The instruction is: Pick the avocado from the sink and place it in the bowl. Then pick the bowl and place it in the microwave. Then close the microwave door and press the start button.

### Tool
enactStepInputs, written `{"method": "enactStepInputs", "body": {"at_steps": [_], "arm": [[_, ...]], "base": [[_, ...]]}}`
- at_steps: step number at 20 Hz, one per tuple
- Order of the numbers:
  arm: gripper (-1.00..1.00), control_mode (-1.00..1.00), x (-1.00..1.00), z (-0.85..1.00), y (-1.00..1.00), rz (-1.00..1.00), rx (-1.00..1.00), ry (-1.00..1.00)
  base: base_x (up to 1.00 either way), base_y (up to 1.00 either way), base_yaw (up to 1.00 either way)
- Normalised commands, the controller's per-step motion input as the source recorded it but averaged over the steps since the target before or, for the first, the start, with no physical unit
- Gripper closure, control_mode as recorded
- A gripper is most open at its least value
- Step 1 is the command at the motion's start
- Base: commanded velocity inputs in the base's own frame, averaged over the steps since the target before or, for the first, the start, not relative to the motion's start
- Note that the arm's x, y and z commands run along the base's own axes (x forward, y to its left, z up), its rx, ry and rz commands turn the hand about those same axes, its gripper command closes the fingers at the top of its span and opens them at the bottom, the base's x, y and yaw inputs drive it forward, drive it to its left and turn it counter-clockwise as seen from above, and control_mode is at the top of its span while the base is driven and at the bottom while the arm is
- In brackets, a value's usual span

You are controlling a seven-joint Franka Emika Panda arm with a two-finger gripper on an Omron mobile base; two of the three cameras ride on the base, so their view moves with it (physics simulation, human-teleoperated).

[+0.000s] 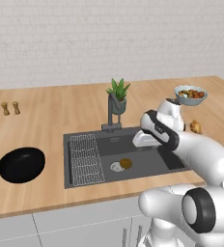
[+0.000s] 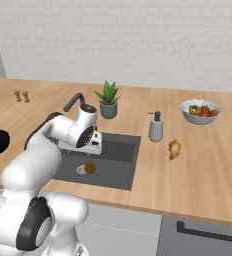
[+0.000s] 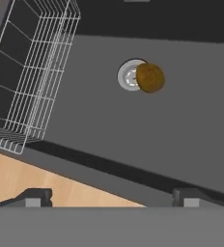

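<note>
— Item one, the avocado (image 3: 150, 77): where is it?

— On the floor of the sink (image 1: 147, 166), a small brownish-olive lump lying against the round silver drain (image 3: 129, 75) and overlapping its edge. From the hand's own camera it sits ahead of the fingertips (image 3: 36, 197) and well apart from them, with bare grey basin floor and the sink's near wall between.

— Item two, the gripper (image 3: 111, 198)?

— Poised above the sink's near edge, pointing down into the basin. Its two dark fingers stand wide apart, at about full spread. Nothing lies between them and they touch nothing.

— Item three, the bowl (image 1: 21, 164)?

— Glossy black, wide and shallow, on the wooden counter (image 1: 61, 111) to the left of the sink, well apart from the avocado.

— Other entries?

— A wire rack (image 1: 85, 158) fills the left part of the basin. A grey faucet (image 1: 112, 113) stands behind the sink, with a potted plant (image 1: 119, 96) just beside it. Right of the sink: a soap dispenser (image 2: 156, 126), a yellowish-brown lumpy item (image 2: 174, 149), and farther back a small grey bowl of coloured fruit (image 2: 201, 111). Two small shakers (image 1: 10, 108) stand at the far left.
</note>
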Motion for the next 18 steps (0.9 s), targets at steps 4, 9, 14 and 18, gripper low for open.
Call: {"method": "enactStepInputs", "body": {"at_steps": [4,9,14,18], "arm": [[-1.00,-1.00,0.21,-0.55,0.00,0.00,0.00,0.05],[-1.00,-1.00,0.34,-0.48,0.01,0.00,0.00,0.02],[-1.00,-1.00,0.35,-0.56,0.00,0.00,0.00,0.04],[-1.00,-1.00,0.48,-0.31,0.03,0.00,0.00,0.04]], "base": [[0.00,0.00,0.00],[0.00,0.00,0.00],[0.00,0.00,0.00],[0.00,0.00,0.00]]}}
